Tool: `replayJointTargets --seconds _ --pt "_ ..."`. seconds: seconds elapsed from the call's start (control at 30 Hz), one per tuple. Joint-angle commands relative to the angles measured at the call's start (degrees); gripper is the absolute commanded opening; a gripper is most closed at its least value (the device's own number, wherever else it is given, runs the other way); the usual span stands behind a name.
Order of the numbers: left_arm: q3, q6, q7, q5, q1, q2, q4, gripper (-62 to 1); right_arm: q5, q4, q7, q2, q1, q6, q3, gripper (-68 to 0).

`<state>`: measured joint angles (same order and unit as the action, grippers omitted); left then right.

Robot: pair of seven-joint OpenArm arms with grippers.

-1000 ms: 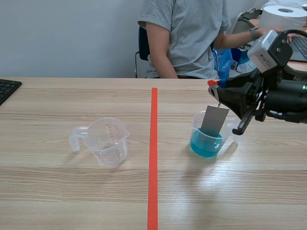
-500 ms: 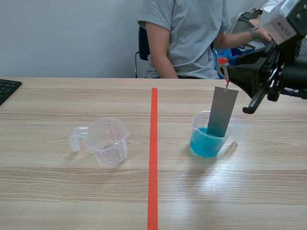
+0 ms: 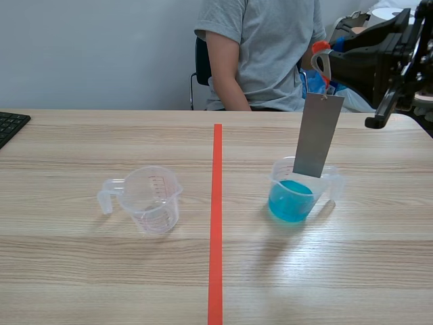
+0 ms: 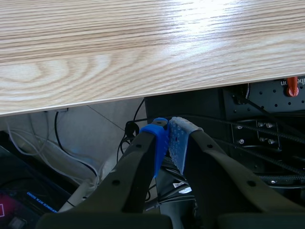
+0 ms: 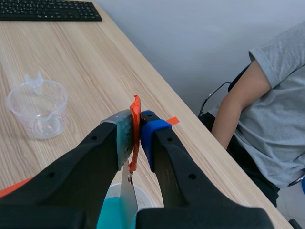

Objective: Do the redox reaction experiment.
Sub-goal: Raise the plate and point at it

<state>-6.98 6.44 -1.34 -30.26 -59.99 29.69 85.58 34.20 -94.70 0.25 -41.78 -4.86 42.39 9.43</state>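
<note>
My right hand (image 3: 323, 57) pinches the orange tag (image 5: 135, 119) of a grey metal strip (image 3: 318, 135) hanging over the cup of blue liquid (image 3: 292, 200), lower edge at its rim. My left hand (image 4: 167, 138), pressed together on nothing, sits below the tabletop (image 4: 143, 47). The empty cup (image 3: 152, 200) looks unused, so probably midway

Matte black arm (image 3: 369, 64), thick black jaws, blue dotted pad (image 4: 157, 145), pale dotted pad (image 4: 178, 140), small screw holes (image 4: 247, 182)
</note>
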Motion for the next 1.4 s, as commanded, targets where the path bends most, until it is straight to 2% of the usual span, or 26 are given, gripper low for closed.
replayJointTargets --seconds 0.0,0.6,1.23,1.37 --pt "0.1 0.3 -0.5 -0.2 0.2 -0.2 0.9 -56.9 1.9 -1.4 -0.1 -0.9 -0.9 0.3 -2.0 -66.0" --pt "0.1 0.3 -0.5 -0.2 0.2 -0.2 0.9 -56.9 13.0 -10.3 -10.4 -0.9 -0.9 0.3 -8.3 -66.0" --pt "0.1 0.3 -0.5 -0.2 0.2 -0.1 0.9 -56.9 13.0 -10.3 -10.7 -0.9 -0.9 0.3 -8.3 -66.0" --pt "0.1 0.3 -1.0 -0.2 0.2 1.6 1.3 -56.9 13.0 -10.3 -10.9 -0.9 -0.9 0.3 -8.3 -66.0"
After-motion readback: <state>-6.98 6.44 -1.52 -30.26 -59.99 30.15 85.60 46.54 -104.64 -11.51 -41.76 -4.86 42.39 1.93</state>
